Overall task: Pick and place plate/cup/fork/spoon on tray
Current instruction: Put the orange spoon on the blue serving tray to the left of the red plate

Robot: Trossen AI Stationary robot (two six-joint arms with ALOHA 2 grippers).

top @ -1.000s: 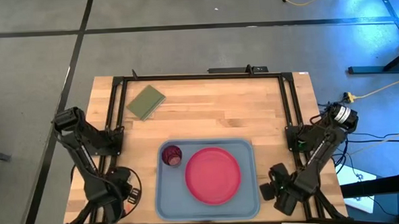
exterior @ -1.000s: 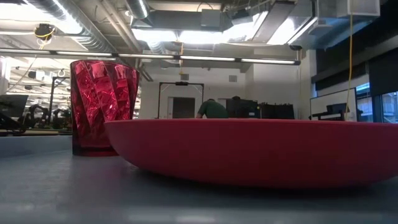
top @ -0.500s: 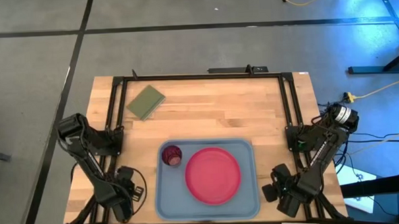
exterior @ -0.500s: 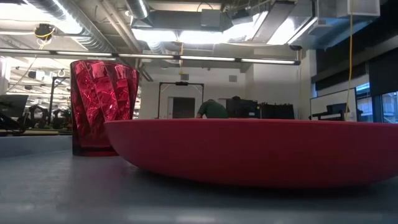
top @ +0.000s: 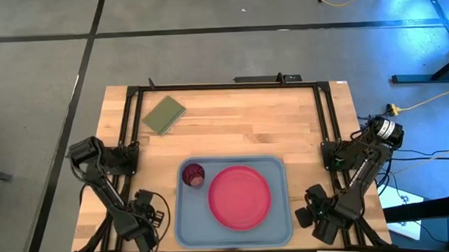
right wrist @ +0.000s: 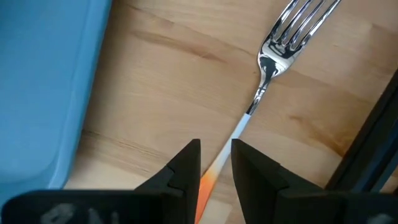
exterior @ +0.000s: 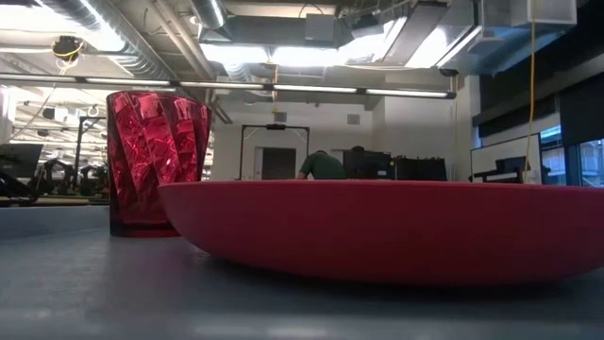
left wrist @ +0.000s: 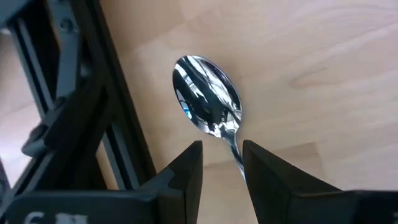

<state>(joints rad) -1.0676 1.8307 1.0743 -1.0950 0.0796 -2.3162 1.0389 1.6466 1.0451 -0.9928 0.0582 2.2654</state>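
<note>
Counts: one tray (top: 185, 228), one plate (top: 240, 197), one cup (top: 192, 174), one spoon (left wrist: 208, 102), one fork (right wrist: 273, 57), one olive-green flat rectangle (top: 164, 114), two grippers.
Surface: a light wooden table (top: 240, 125) of jointed planks, with a dark metal frame (top: 130, 122) running along its sides and far edge.
Room: grey floor with dark seams around the table in the high view; in the low view, bright ceiling lights, exposed ducts, and a person (exterior: 323, 165) in green bent over far off.
Tray: light blue, rounded corners, raised rim; it lies between the two grippers at the near edge of the table, and its edge shows beside the right jaws in the right wrist view.
Plate: pink-red, round, flat, on the tray, covering about a third of it.
Cup: dark red, faceted, upright on the tray just beside the plate.
Left gripper (left wrist: 222, 163): low over the wood at the tray's left side; jaws slightly spread, straddling the spoon's thin neck, contact not clear.
Spoon: shiny oval bowl lying on the wood just ahead of the left jaws, next to the dark frame; its handle is hidden.
Right gripper (right wrist: 215, 163): low over the wood at the tray's right side; jaws slightly spread, with the fork's handle between them.
Fork: silver tines pointing away from the right jaws, pale neck, orange handle starting between the fingertips; it lies flat on the wood.
</note>
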